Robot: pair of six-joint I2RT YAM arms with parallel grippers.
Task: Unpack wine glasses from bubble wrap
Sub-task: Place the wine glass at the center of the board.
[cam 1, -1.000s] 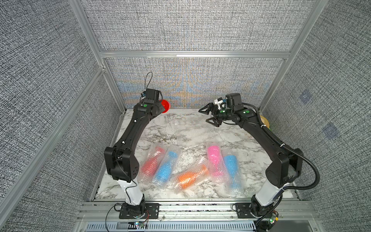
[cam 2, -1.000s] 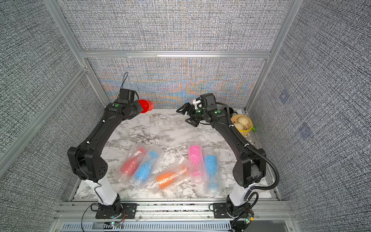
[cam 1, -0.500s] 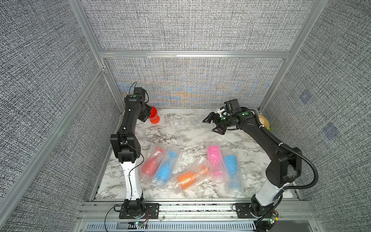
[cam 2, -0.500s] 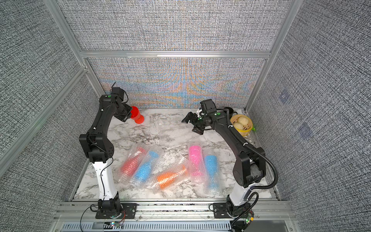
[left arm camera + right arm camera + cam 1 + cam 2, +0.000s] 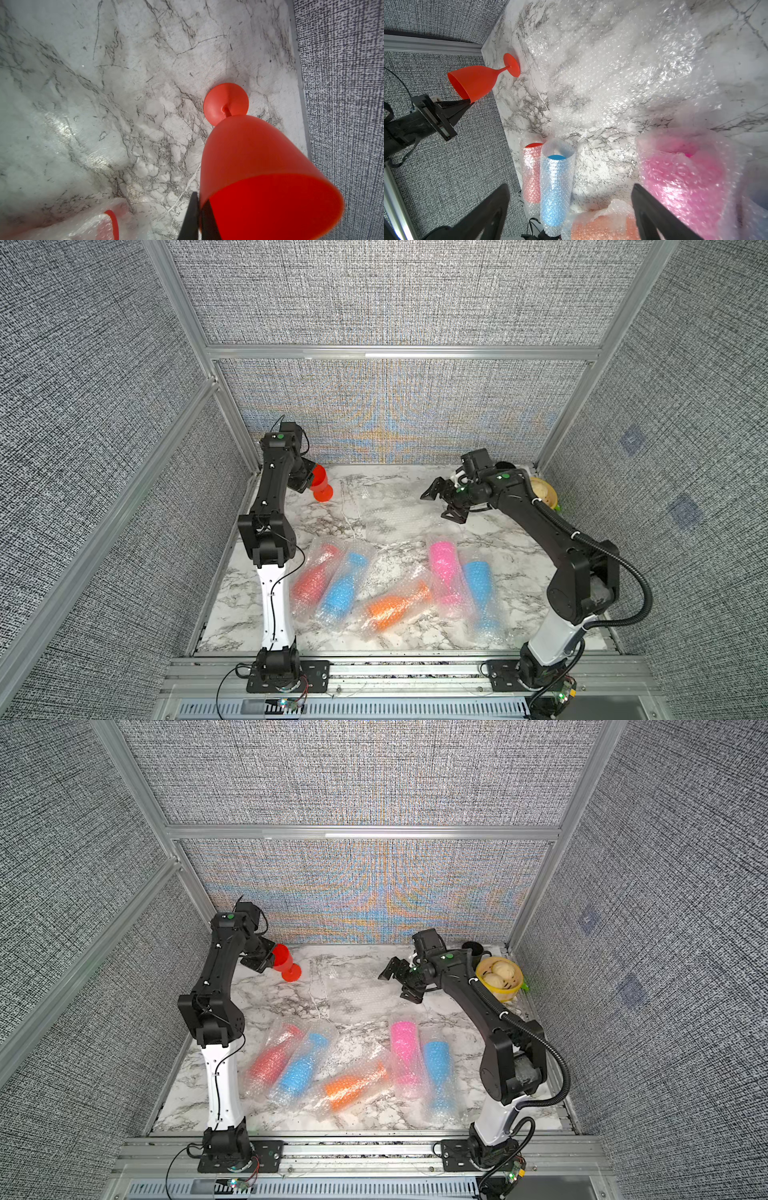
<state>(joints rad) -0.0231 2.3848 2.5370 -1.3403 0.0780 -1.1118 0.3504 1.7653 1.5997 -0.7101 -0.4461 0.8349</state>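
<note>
Foot first: I'd level the tilted red plastic goblet (image 5: 322, 485), rim clenched in left end effector (image 5: 309, 481); right end effector (image 5: 440, 504) gapes empty.

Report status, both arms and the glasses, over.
Left gripper shut on red glass rim, glass tilted, foot toward table. Right gripper open, empty, by loose bubble wrap. Five glasses wrapped, up front. Nothing blocking.

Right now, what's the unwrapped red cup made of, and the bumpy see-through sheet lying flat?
The red goblet looks like plastic: opaque, smooth, evenly coloured, softly glossy. The flat bubble wrap seems thin clear plastic film: shiny, crinkled, dotted with small air bubbles.
</note>
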